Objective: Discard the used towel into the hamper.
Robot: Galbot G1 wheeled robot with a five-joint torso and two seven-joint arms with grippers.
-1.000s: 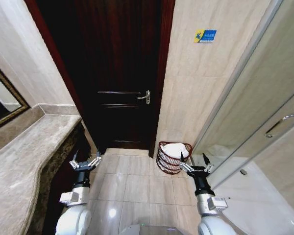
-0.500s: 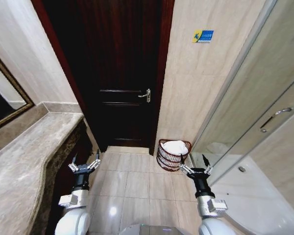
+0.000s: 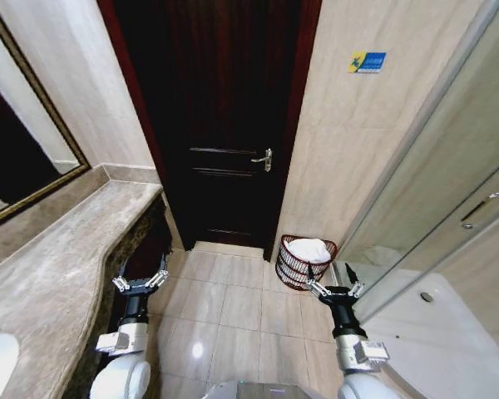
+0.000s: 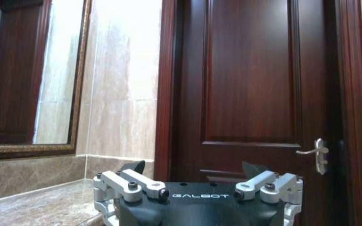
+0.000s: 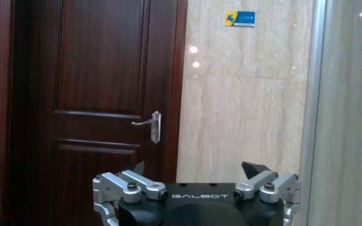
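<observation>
Standing on the tiled floor beside the dark door [image 3: 224, 125], the hamper [image 3: 303, 264] holds a white towel [image 3: 309, 249], while the left gripper [image 3: 139, 281] and right gripper [image 3: 336, 287] hover low before it, fingers spread wide, holding nothing.

The word "GALBOT" stands in pale capitals on the black body of the left claw [image 4: 193, 165], just below the roots of its spread fingers. The same word "GALBOT" stands in the same place on the black body of the right claw [image 5: 199, 165]. High on the tiled wall [image 3: 349, 158] to the right of the dark door [image 3: 224, 125] hangs a small sign [image 3: 367, 61] [image 5: 240, 18], yellow at one end and blue at the other, with a figure on the yellow part; its lettering is too small to read.
</observation>
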